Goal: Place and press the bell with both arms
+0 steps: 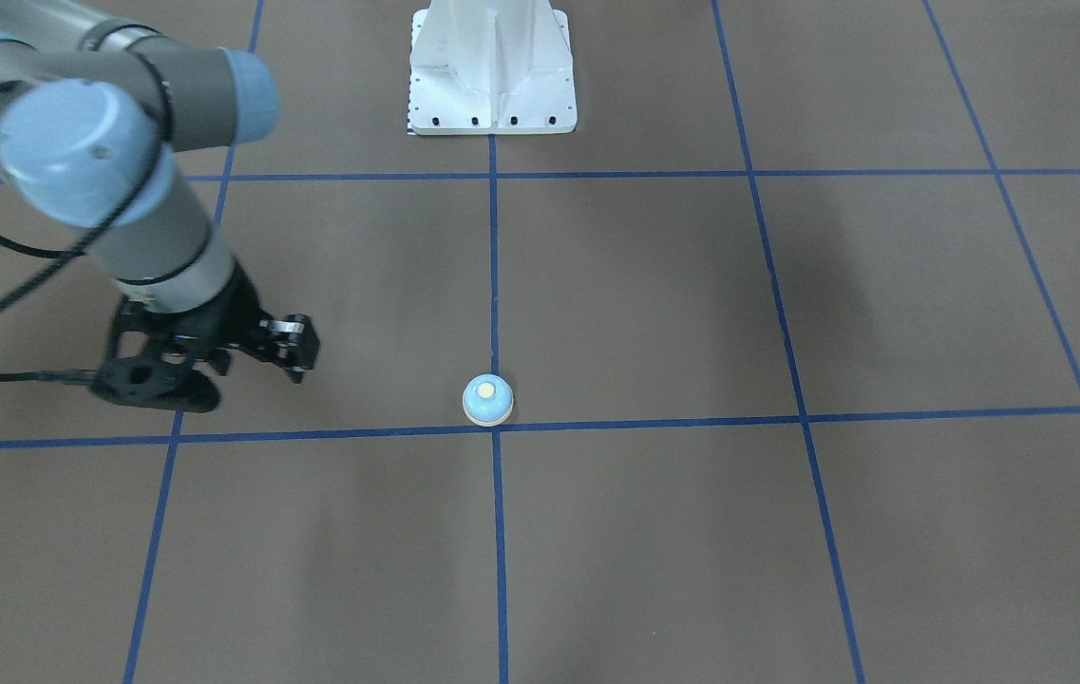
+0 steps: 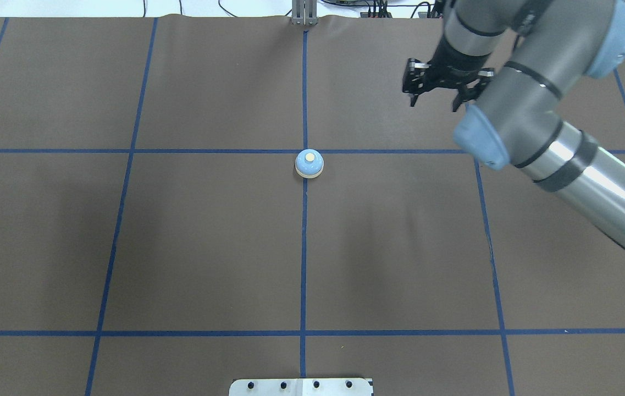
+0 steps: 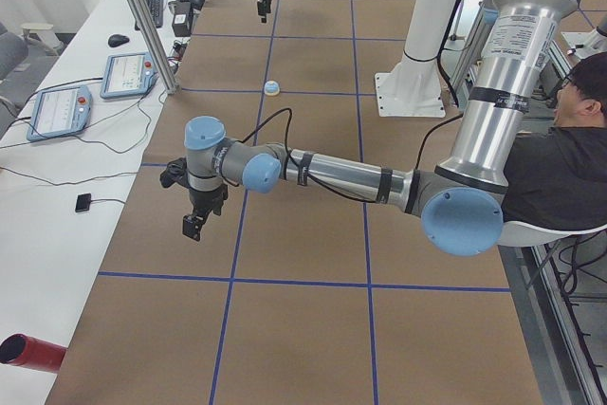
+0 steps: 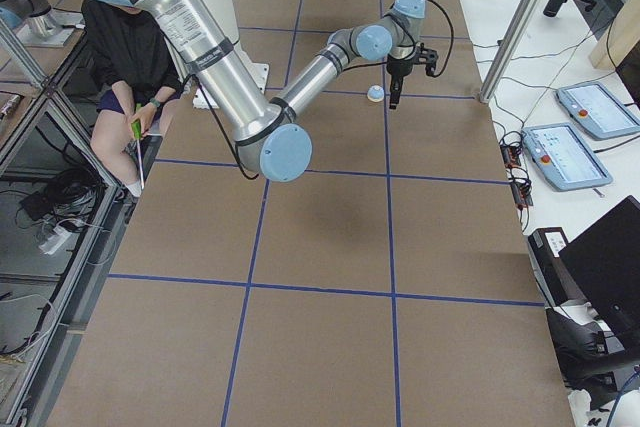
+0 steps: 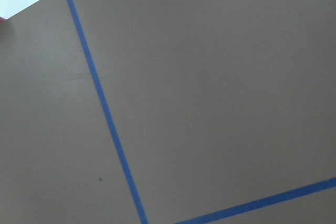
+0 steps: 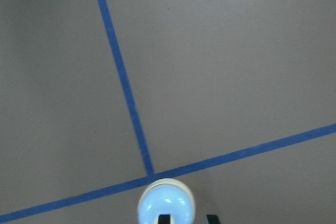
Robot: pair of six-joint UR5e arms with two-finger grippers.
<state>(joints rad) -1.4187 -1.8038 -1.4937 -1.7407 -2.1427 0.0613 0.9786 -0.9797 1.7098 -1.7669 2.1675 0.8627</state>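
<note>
**Bell on its mark, both arms clear.** The right gripper [image 2: 434,104] hangs empty over the far half of the table, its two fingers spread apart with nothing between them. The bell [image 2: 309,163] stands upright and alone on the brown table [image 2: 208,247]. It sits where two blue tape lines [image 2: 304,264] cross at the centre, well apart from that gripper. The left gripper [image 3: 193,225] hovers toward the robot's left end of the table, far from the bell. It appears only in the side view, and it is open.

With the bell squarely on the crossing, the placing looks done and the right arm is withdrawing. Pressing the bell well likely means centring over the cream button [image 2: 310,158] and drawing the fingers together into one blunt tip. The tip should then come straight down, since a glancing push could skid the light dome off its mark.

The overhead view shows the wide gap between the right gripper and the bell. The right wrist camera instead catches the bell at its bottom edge, behind two dark fingertips [image 6: 164,219]. The left wrist camera shows only bare table and tape.
</note>
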